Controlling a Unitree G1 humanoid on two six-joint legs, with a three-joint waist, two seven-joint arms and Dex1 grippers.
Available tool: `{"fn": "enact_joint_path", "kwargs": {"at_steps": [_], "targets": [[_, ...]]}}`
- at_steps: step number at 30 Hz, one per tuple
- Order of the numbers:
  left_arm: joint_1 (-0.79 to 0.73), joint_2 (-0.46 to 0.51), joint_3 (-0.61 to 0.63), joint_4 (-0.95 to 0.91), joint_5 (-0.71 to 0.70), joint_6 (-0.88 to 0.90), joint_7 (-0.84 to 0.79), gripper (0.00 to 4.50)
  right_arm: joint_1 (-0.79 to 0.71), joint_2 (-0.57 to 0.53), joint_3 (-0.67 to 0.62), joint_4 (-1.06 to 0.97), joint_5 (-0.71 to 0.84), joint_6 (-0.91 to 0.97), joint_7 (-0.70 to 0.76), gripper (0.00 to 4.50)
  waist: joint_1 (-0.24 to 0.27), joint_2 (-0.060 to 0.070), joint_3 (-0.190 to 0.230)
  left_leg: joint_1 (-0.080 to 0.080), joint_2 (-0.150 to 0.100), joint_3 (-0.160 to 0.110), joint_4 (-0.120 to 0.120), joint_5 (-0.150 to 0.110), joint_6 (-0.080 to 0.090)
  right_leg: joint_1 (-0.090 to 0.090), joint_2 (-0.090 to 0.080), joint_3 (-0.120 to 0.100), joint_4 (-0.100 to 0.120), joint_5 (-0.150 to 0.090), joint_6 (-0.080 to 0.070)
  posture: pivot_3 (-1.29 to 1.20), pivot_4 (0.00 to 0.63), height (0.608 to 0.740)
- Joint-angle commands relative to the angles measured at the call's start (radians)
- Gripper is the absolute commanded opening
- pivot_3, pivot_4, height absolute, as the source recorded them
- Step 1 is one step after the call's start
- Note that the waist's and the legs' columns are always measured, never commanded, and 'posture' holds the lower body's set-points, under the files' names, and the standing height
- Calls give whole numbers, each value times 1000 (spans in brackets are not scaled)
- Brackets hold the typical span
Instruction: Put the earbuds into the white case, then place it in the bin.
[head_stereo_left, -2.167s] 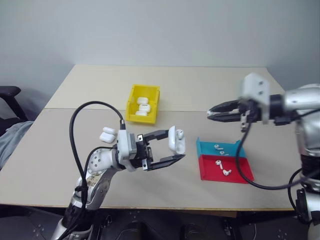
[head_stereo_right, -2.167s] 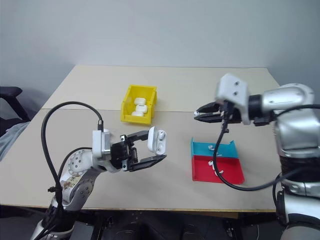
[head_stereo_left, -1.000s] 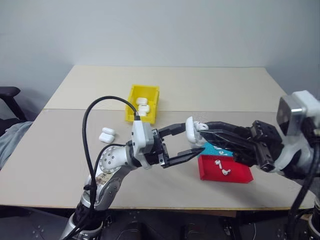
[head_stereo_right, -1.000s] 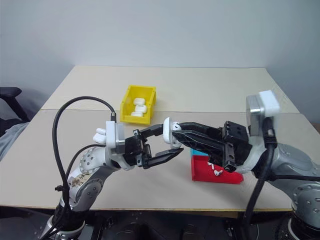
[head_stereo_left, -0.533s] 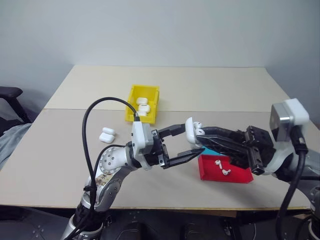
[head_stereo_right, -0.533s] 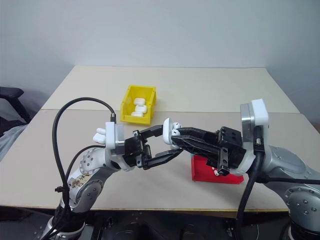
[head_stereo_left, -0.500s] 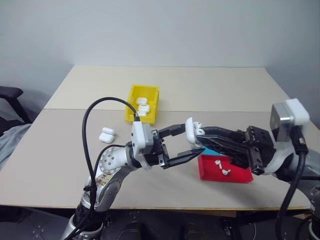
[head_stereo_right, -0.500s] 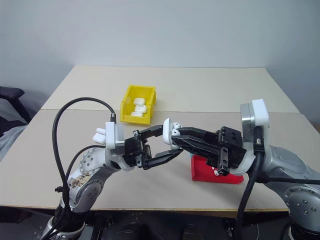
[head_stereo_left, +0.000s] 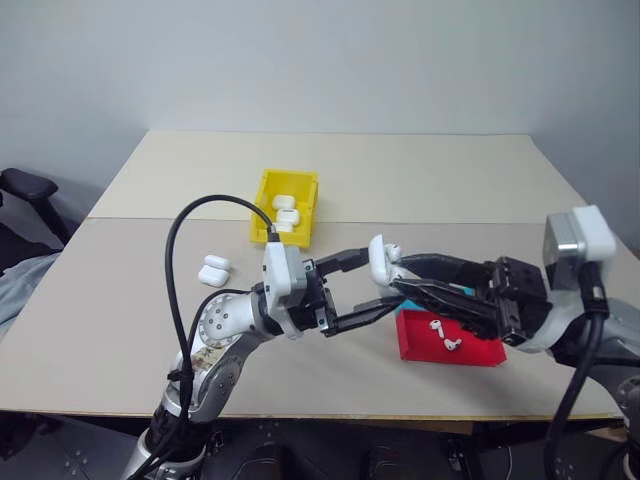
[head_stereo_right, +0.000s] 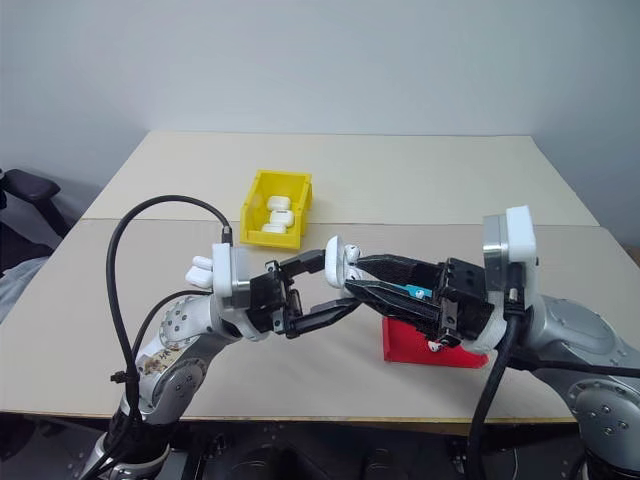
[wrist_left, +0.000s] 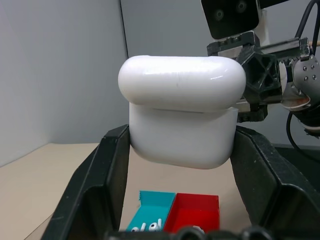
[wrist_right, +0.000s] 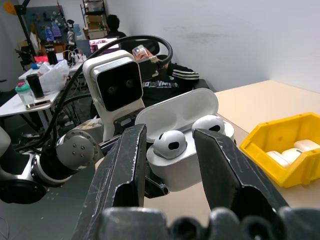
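My left gripper (head_stereo_left: 383, 278) is shut on the white case (head_stereo_left: 377, 262), holding it above the table with its lid (wrist_right: 175, 112) flipped open. Two earbuds (wrist_right: 170, 144) (wrist_right: 209, 124) sit in the case's sockets. My right gripper (head_stereo_left: 398, 273) reaches in from the right, open, its fingertips at the open front of the case without touching the earbuds. In the left wrist view the case (wrist_left: 182, 110) sits between my two left fingers (wrist_left: 107, 170). The yellow bin (head_stereo_left: 262, 210) stands farther back on the table with several white cases inside.
A red tray (head_stereo_left: 415, 340) with two loose earbuds (head_stereo_left: 437, 325) lies under my right gripper, a teal tray (head_stereo_right: 415, 292) just behind it. Spare white cases (head_stereo_left: 213, 270) lie on the table at the left. A person (wrist_right: 165, 80) sits beyond the table.
My right gripper's fingers have spread apart at the case. The earbud they held at its opening now rests in the case. The left gripper and case have stayed put.
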Motion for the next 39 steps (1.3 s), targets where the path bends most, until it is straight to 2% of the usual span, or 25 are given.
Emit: {"fn": "enact_joint_path", "kwargs": {"at_steps": [1,4,7,10,14,24,31,39], "targets": [[-18,2,-4,10,17,-21,-9,2722,-15,-39,-87,21,53,-39,45,1954,0,0,0,0,0,0,0,0,0,0,0,0,0,0,0,0,150,740],[-27,-19,-29,58,51,-49,-16,2722,-51,-88,-99,58,66,-31,91,1954,0,0,0,0,0,0,0,0,0,0,0,0,0,0,0,0,150,740],[-43,-31,-67,115,115,-103,-37,2722,-147,-148,-53,106,48,-6,98,1954,0,0,0,0,0,0,0,0,0,0,0,0,0,0,0,0,150,740],[-71,-46,-90,153,149,-121,-44,2722,-270,-227,47,152,-10,44,108,1361,-2,0,0,0,0,1,0,0,0,0,0,1,0,0,0,0,150,740],[-97,-81,-120,214,207,-158,-31,2722,-394,-268,159,178,-88,57,162,7,-1,0,0,-1,0,0,0,0,1,-1,0,0,-1,0,0,0,150,740],[-105,-88,-121,218,244,-165,-29,2722,-470,-279,340,158,-327,47,231,7,0,0,0,-1,0,1,1,-1,1,-1,0,0,0,0,0,0,150,740],[-87,-76,-92,197,221,-171,-25,2722,-418,-297,312,165,-396,41,270,7,0,0,0,-1,0,1,1,-1,1,-1,0,0,0,0,0,0,150,740],[-87,-66,-70,200,220,-156,-14,2722,-403,-294,242,164,-365,66,259,7,-1,0,0,-1,0,1,1,-1,1,-1,0,0,0,0,0,0,150,740]]}}
